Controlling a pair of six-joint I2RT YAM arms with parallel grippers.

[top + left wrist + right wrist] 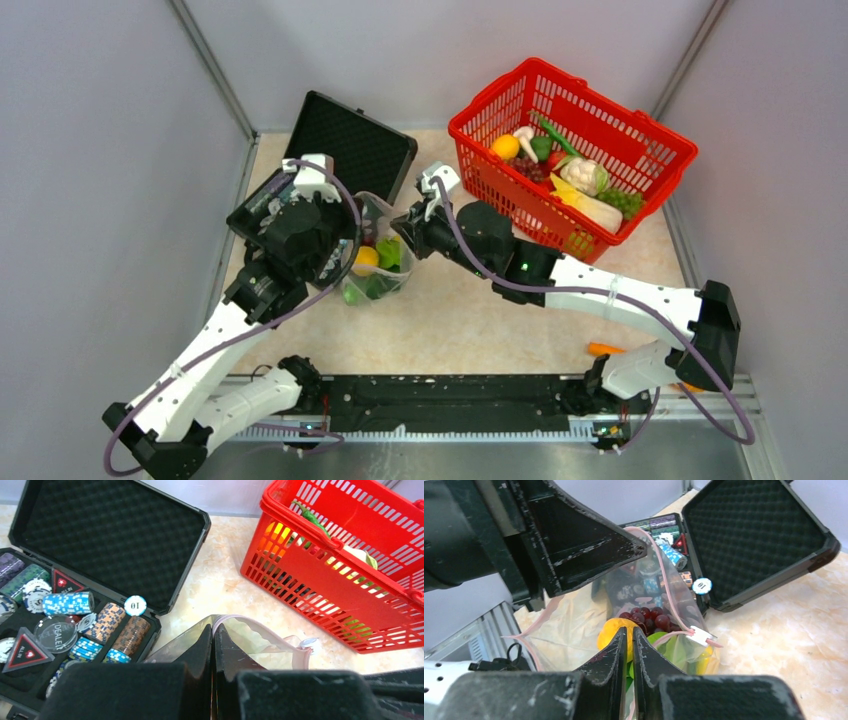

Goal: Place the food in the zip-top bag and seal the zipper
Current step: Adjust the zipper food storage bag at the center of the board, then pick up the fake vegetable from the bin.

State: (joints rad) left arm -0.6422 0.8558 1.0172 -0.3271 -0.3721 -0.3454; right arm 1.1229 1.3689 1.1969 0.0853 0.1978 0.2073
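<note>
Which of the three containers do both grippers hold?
The clear bag, pinched at its pink-edged mouth by left gripper and right gripper; black case and red basket are untouched.

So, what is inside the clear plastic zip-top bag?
Inside the clear plastic zip-top bag: dark purple grapes, a yellow-orange citrus, green pieces. The right gripper covers whatever lies lower.

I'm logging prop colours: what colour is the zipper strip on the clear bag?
The zipper is pale pink; it shows best in the right wrist view.
</note>
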